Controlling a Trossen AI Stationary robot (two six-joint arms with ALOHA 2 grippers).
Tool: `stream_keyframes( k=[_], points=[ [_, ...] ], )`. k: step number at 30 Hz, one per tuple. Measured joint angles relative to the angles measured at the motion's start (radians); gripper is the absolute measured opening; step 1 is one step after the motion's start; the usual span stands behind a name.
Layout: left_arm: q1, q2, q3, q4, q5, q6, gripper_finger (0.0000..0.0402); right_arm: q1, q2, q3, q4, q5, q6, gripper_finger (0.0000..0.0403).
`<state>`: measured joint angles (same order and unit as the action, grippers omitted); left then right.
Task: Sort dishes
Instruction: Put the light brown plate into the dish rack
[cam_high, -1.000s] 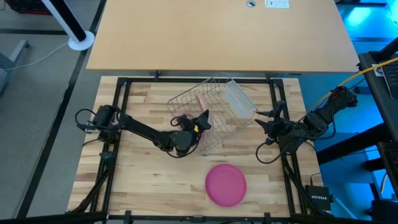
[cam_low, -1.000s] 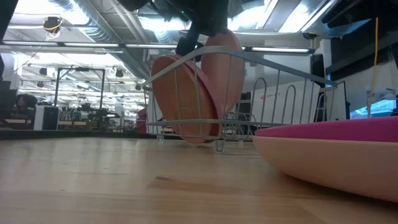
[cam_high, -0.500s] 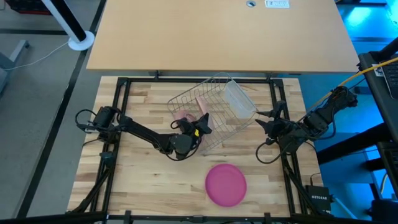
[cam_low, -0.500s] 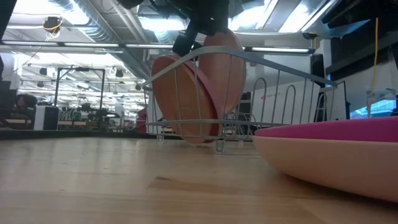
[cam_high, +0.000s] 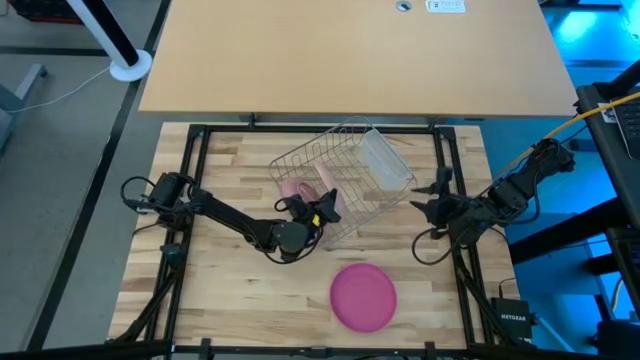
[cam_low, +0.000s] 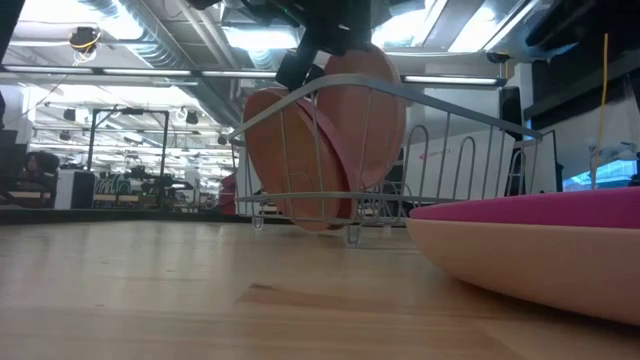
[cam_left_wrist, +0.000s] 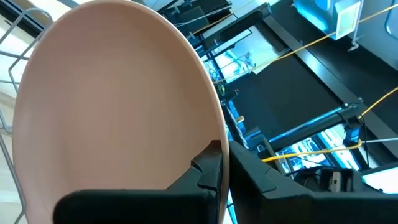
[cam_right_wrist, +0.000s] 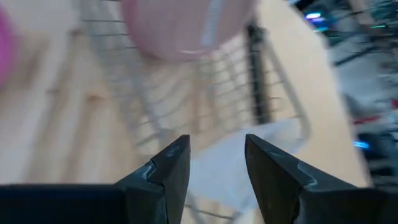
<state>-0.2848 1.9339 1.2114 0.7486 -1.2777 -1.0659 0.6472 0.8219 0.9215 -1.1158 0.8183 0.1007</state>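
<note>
My left gripper (cam_left_wrist: 221, 152) is shut on the pale peach plate (cam_left_wrist: 112, 106) at the silver wire rack (cam_high: 345, 170) in the middle of the table. In the low view this plate (cam_low: 368, 115) stands on edge and reaches above the rack's rim. The tan-brown plate (cam_low: 288, 160) stands on edge in the rack beside it. The magenta-pink plate (cam_high: 363, 296) lies flat on the table near the front edge. My right gripper (cam_right_wrist: 216, 146) is open and empty, to the right of the rack (cam_high: 422, 204). My left gripper pinches the peach plate's rim (cam_left_wrist: 214, 134) between its two fingers, one on the hollow face and one behind. The fingers come level from the table's left. The plate stands on edge, its lower edge above the rack's floor.
A clear plastic cup (cam_high: 385, 165) lies in the rack's far right part. A black frame (cam_high: 195, 160) runs round the wooden table top. A tan board (cam_high: 350, 55) lies beyond the far edge.
My left gripper has drawn a little toward the table's near left with the peach plate, which shows broader and farther right in the low view. My right gripper has shifted slightly toward the near edge.
</note>
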Motion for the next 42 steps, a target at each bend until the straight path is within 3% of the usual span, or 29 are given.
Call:
stream_keyframes(
  k=[4, 12, 22, 30, 42],
  points=[
    [0.0, 0.0, 0.0, 0.0, 0.014, 0.015, 0.0018, 0.0, 0.012, 0.0, 0.065, -0.112, -0.03, 0.0159],
    [-0.005, 0.0, -0.001, 0.001, 0.017, 0.019, 0.0053, -0.019, 0.08, 0.0, 0.254, -0.062, -0.131, 0.0159],
    [-0.013, 0.0, -0.001, 0.003, 0.018, -0.009, 0.0078, -0.266, 0.262, 0.0, 0.414, -0.051, -0.185, 0.0159],
    [-0.032, 0.0, -0.001, 0.003, 0.016, -0.053, 0.0067, -0.394, 0.416, 0.0, 0.636, -0.333, -0.319, 0.0159],
    [-0.025, 0.0, -0.001, 0.003, -0.052, 0.011, 0.0064, -0.391, 0.439, 0.0, 0.726, -0.334, -0.316, 0.0159]
  ],
)
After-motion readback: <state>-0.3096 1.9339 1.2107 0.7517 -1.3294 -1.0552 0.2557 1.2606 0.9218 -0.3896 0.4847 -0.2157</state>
